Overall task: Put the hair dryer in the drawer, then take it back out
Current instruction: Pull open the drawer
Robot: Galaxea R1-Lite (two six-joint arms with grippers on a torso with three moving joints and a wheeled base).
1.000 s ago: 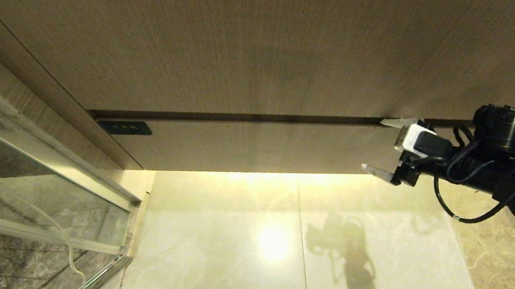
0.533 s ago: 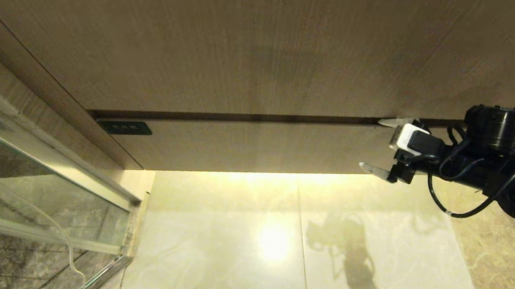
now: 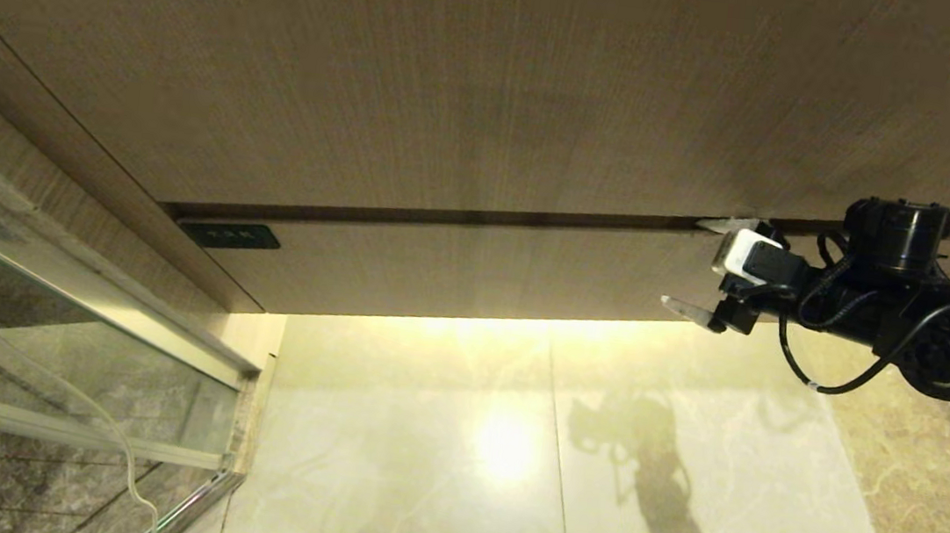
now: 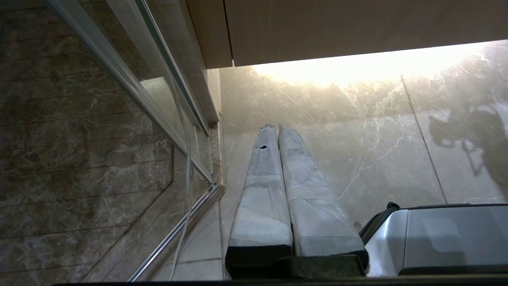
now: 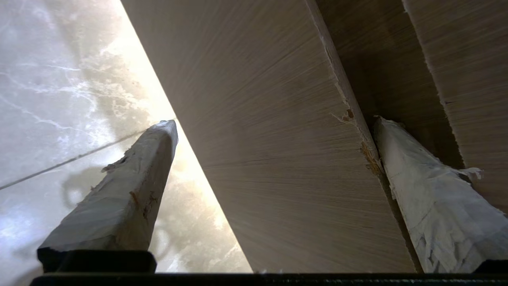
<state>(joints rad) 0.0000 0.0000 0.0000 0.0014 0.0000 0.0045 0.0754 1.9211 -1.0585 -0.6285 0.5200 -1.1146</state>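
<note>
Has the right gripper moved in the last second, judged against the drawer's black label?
Yes. The right gripper has edged left, toward the black label, jaws open astride the drawer front.

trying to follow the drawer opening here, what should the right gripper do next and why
Probably close on the drawer front, then pull. The right gripper is open and straddles the front near its right end: one finger sits in the dark gap above its top edge, the other hangs below its lower edge. The drawer looks shut, and no hair dryer shows.
</note>
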